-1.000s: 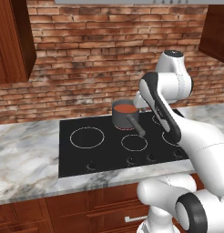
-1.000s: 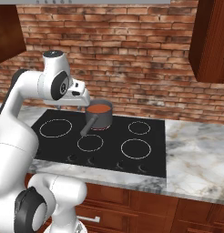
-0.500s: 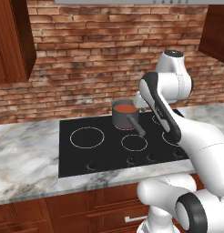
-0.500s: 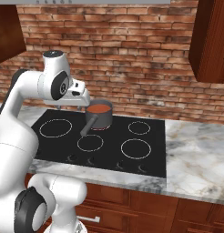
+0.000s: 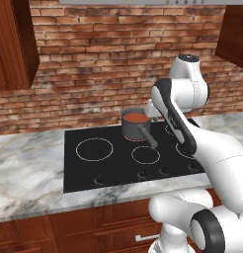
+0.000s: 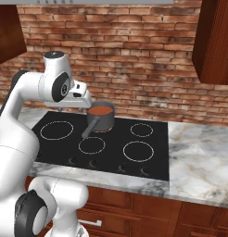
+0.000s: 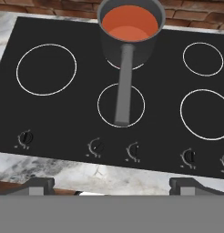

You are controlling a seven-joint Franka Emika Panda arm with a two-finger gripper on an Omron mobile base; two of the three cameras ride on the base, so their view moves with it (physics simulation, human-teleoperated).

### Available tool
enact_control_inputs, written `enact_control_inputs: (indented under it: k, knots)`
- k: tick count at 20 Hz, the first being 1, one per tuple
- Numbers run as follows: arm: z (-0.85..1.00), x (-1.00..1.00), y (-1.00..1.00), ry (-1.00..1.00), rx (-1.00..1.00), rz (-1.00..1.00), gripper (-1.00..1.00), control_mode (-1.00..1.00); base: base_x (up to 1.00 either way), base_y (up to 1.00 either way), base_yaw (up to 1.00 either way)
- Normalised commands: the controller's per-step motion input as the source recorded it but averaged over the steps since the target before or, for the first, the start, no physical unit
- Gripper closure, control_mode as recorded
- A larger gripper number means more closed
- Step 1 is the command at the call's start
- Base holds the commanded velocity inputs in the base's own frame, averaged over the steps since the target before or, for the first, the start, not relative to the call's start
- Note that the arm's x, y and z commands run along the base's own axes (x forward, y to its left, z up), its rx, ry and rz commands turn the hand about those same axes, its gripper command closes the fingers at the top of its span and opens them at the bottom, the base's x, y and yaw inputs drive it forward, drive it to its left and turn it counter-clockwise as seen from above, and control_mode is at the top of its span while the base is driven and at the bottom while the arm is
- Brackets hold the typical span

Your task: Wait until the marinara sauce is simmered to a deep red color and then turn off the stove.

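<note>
**Pincer wide open above the stove, sauce sits orange-red**

The pincer hangs over the front edge of the stove, its two tips spread as far apart as they go, with nothing between them and nothing touched. It holds no object.

Below it, in the hand view, the saucepan stands on the back middle burner ring, against the brick wall. The sauce fills it with a smooth orange-red disc. The handle is the long axis here: it runs from the pan straight toward the front knobs, crossing the front middle ring, its free end over the near part of that ring.

From the left base view the saucepan sits just left of the arm's elbow, with the handle angled forward and to the right. From the right base view the saucepan is just right of the hand, its handle slanting forward and to the left.

A row of knobs lines the stove's front edge, each with small white marks too fine to read. The stove lies in a marble surface. No brand or lettering is legible anywhere.
</note>
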Motion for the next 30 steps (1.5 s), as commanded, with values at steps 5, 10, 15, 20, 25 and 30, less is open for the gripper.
enact_control_inputs:
  k: [5, 10, 15, 20, 25, 30]
  knots:
    - [0.00, 0.00, 0.00, 0.00, 0.00, 0.00, -1.00, -1.00, 0.00, 0.00, 0.00]
    - [0.00, 0.00, 0.00, 0.00, 0.00, 0.00, -1.00, -1.00, 0.00, 0.00, 0.00]
    - [0.00, 0.00, 0.00, 0.00, 0.00, 0.00, -1.00, -1.00, 0.00, 0.00, 0.00]
    - [0.00, 0.00, 0.00, 0.00, 0.00, 0.00, -1.00, -1.00, 0.00, 0.00, 0.00]
    - [0.00, 0.00, 0.00, 0.00, 0.00, 0.00, -1.00, -1.00, 0.00, 0.00, 0.00]
    - [0.00, 0.00, 0.00, 0.00, 0.00, 0.00, -1.00, -1.00, 0.00, 0.00, 0.00]
